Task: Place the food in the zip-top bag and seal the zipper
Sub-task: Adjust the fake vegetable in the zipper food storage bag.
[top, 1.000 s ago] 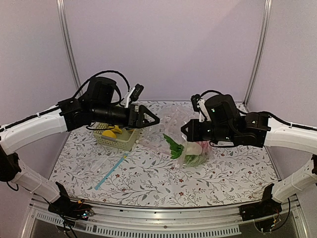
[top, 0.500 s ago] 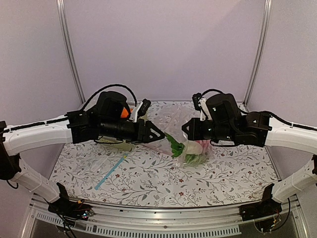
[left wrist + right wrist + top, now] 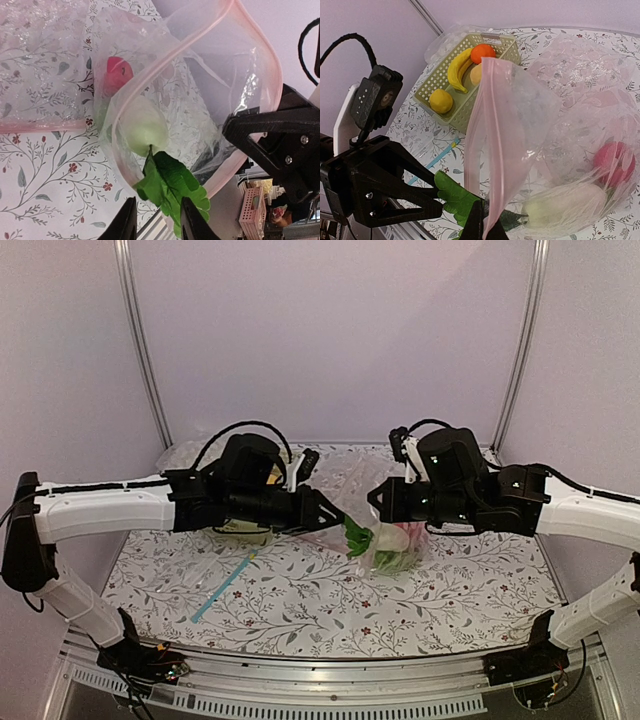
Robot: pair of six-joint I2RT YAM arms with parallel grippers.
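**Radish at the bag's mouth, leaves between the left fingers**

Top view: the left gripper (image 3: 328, 515) points at the right gripper (image 3: 376, 502) above the desk (image 3: 300, 610). The zip-top bag (image 3: 345, 480) hangs below the right one.

Left wrist: the fingers stand narrowly apart on either side of the radish (image 3: 142, 125) leaves; whether they pinch cannot be told. The white root lies just ahead inside the bag, with a red fruit (image 3: 119, 72) beyond and the zipper (image 3: 167, 52) looping around.

Right wrist: the right gripper is clamped on the pink zipper. A banana (image 3: 457, 67), orange (image 3: 482, 52) and lemon (image 3: 441, 100) sit in the basket (image 3: 435, 82) well ahead, to its left.
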